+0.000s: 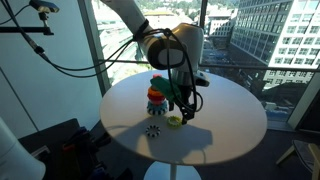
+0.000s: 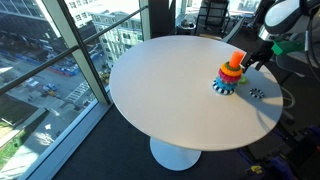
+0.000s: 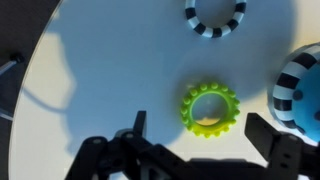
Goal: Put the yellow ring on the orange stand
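Barely begun — the yellow ring (image 3: 209, 108) lies on the table (image 3: 100, 60), seemingly untouched, between the spread jaws of the gripper (image 3: 198, 122); grasping and threading onto the orange stand (image 2: 230, 72) remain.

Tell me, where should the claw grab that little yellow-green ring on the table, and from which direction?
Probably from straight above: the yellow ring lies flat on the table, so only its top and outer edge are reachable. The open gripper could close on two opposite sides of the toothed rim, staying clear of the orange stand close by.
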Robot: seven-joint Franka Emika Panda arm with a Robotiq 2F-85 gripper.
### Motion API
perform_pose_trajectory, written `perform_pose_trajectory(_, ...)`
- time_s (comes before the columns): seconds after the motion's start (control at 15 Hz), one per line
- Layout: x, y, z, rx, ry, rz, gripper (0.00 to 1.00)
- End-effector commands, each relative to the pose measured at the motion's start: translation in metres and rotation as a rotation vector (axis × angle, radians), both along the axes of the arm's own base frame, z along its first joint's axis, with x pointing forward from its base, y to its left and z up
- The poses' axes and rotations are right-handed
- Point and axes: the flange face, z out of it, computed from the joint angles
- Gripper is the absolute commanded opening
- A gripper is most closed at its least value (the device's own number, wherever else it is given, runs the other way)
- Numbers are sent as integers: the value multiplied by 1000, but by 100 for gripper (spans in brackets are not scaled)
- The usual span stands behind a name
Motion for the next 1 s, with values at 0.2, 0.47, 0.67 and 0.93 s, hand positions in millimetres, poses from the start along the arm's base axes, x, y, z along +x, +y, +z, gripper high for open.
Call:
perform_pose_trajectory(0.2, 4, 12, -20, -49, -23, -5, 100)
perform_pose_trajectory(0.47, 7, 20, -27, -66, -25, 6, 100)
perform_pose_trajectory(0.67, 8, 24, -28, -76, -25, 10, 100)
perform_pose_trajectory(0.93, 8, 27, -31, -81, -19, 14, 100)
